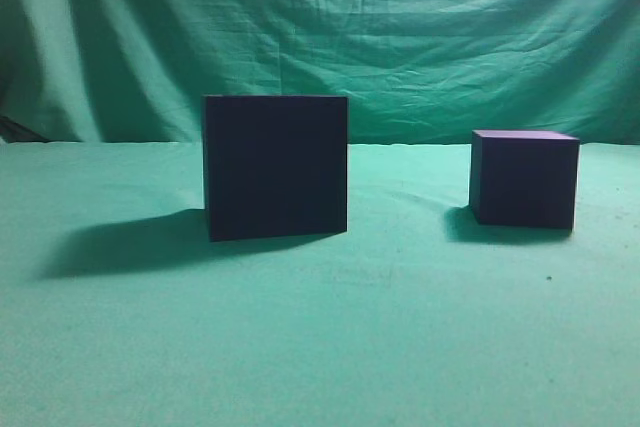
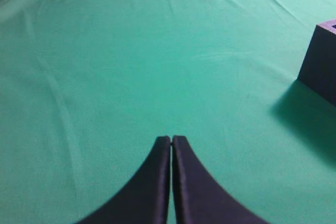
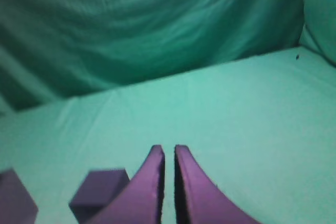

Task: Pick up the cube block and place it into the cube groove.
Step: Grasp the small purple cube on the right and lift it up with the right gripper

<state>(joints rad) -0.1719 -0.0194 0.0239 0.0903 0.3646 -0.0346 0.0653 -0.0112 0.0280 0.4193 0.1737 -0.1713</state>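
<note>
Your left claw and right claw are both closed, empty; cube block sits at 3 o'clock from cube groove.

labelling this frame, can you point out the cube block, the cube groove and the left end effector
cube block (image 1: 525,182), exterior view, on its dark front face.
cube groove (image 1: 276,167), exterior view, middle of its plain front face.
left end effector (image 2: 171,141), left wrist view, at the seam between its closed fingertips.

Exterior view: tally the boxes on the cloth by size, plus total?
Larger dark box (the cube groove): 1
Smaller purple-topped box (the cube block): 1
Total: 2, both standing on the green cloth, apart from each other.
</note>
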